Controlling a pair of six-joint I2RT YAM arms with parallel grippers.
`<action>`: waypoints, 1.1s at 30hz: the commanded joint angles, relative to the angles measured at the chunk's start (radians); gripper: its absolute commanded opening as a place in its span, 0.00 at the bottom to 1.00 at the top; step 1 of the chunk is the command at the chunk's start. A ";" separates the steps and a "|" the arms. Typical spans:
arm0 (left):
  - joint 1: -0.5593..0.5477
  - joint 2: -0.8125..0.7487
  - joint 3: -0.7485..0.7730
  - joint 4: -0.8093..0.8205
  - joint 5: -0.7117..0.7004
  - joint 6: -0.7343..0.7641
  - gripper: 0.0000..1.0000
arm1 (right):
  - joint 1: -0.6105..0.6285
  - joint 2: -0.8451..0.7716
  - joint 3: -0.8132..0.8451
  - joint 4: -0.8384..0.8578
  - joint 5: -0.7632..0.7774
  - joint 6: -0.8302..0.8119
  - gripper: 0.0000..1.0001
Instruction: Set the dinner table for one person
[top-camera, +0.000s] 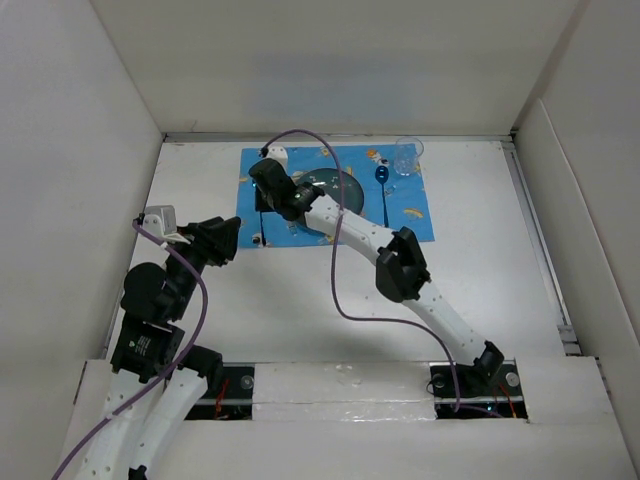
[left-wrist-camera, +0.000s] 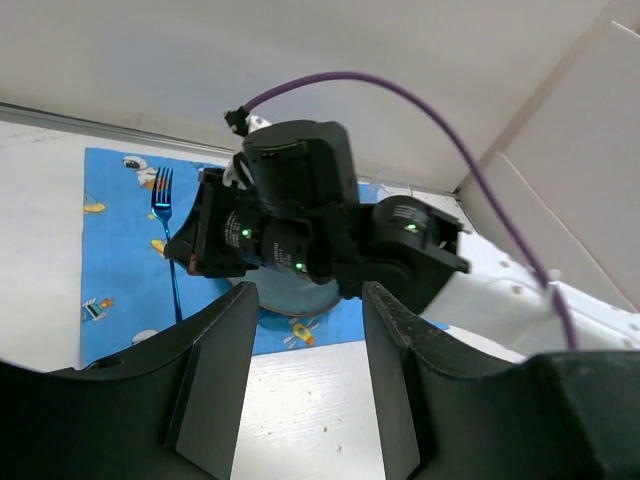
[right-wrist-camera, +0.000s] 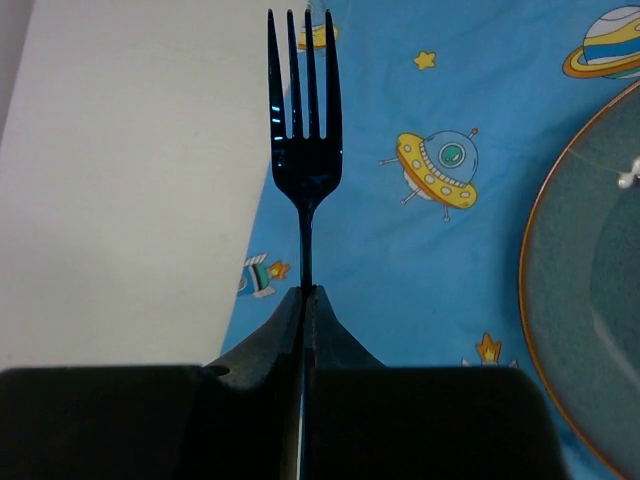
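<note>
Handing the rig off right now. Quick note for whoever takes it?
Right pincer: shut on the fork handle, tines over the left strip of the mat, left of the plate.
Left pincer: open, empty, over bare table left of the mat.
Done: plate on mat, spoon to its right, glass at the mat's far right corner.
Left: release the fork, pull both arms back.
</note>
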 joint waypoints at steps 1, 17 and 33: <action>-0.016 -0.008 0.034 0.029 -0.009 0.001 0.44 | -0.033 0.035 0.139 -0.031 -0.050 0.007 0.00; -0.016 0.003 0.032 0.029 0.004 0.005 0.44 | -0.095 0.149 0.117 0.080 -0.136 0.076 0.00; -0.016 0.026 0.031 0.034 0.024 0.010 0.44 | -0.115 0.129 0.053 0.157 -0.138 0.109 0.07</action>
